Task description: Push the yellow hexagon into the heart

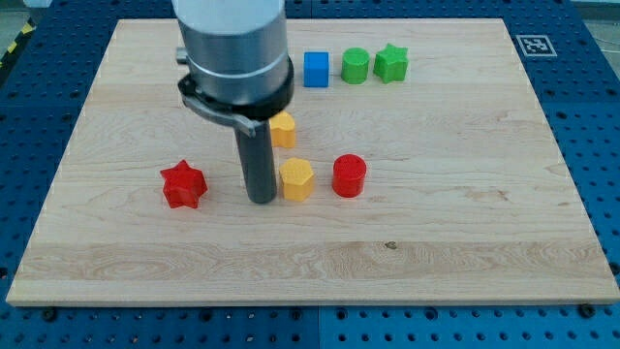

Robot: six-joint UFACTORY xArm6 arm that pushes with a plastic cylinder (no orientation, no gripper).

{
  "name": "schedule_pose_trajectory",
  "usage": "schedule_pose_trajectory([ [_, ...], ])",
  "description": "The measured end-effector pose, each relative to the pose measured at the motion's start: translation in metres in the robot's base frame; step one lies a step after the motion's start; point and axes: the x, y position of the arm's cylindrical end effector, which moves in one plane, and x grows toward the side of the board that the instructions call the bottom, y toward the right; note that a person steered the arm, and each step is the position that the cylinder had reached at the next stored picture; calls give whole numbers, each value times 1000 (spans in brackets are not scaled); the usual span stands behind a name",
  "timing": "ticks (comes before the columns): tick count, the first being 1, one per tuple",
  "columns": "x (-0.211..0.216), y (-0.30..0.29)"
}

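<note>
The yellow hexagon (296, 179) lies on the wooden board near its middle. My tip (261, 199) stands right at the hexagon's left side, touching or almost touching it. A second yellow block (283, 129) sits just above the hexagon, partly hidden behind the rod; its shape cannot be made out. A red cylinder (349, 175) stands a little to the right of the hexagon.
A red star (183, 185) lies left of my tip. A blue cube (317, 69), a green cylinder (356, 66) and a green star (391, 63) stand in a row near the board's top edge. The wooden board (465, 223) rests on a blue perforated table.
</note>
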Motion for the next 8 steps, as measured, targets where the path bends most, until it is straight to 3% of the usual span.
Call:
schedule_pose_trajectory([
  [1,38,17],
  [2,44,52],
  [5,-14,62],
  [7,18,63],
  [8,10,50],
])
